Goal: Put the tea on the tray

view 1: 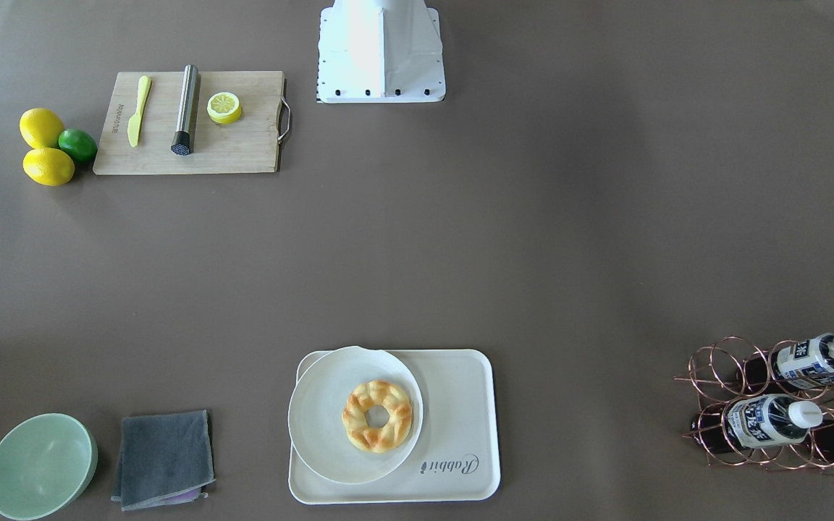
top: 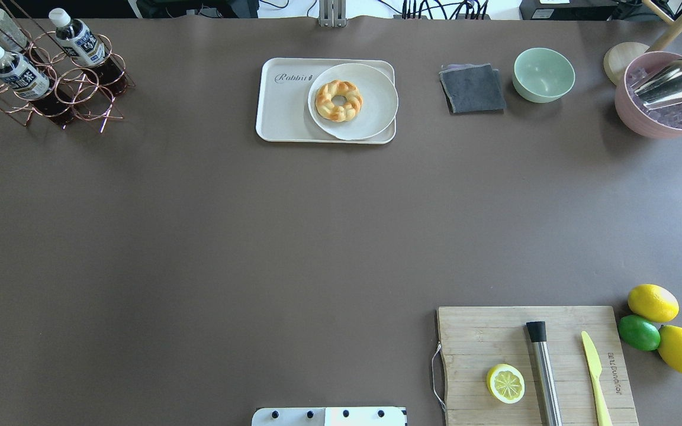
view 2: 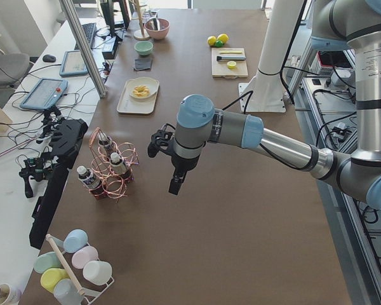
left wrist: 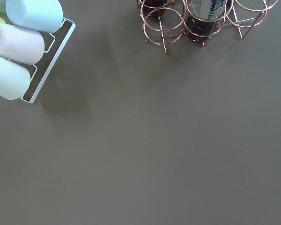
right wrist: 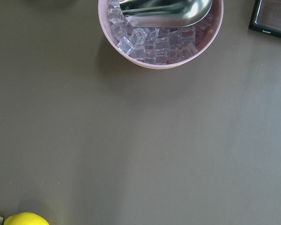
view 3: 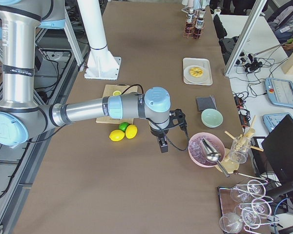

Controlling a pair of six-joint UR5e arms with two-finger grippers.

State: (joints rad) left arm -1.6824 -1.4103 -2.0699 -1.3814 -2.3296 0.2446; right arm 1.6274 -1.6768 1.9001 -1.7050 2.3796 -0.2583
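Tea (top: pixel 82 42) racked, not on tray (top: pixel 285 115); both grippers up off table (top: pixel 258 236).
L gripper (view 2: pixel 173 189): pts down over bare table, open or closed can't tell, empty; rack (view 2: pixel 116 188) at its 9 o'clock in left view. R gripper (view 3: pixel 162 147): pts down, likewise can't tell open or closed, empty; ice bowl (view 3: pixel 195 157) at its 3 o'clock, lemons (view 3: pixel 116 135) at 9. Overhead: 3 dark tea btls tilted in rack at table's 10 o'clock; tray at 12, plate (top: pixel 376 89) w/ donut (top: pixel 338 100) on its 3 o'clock half.
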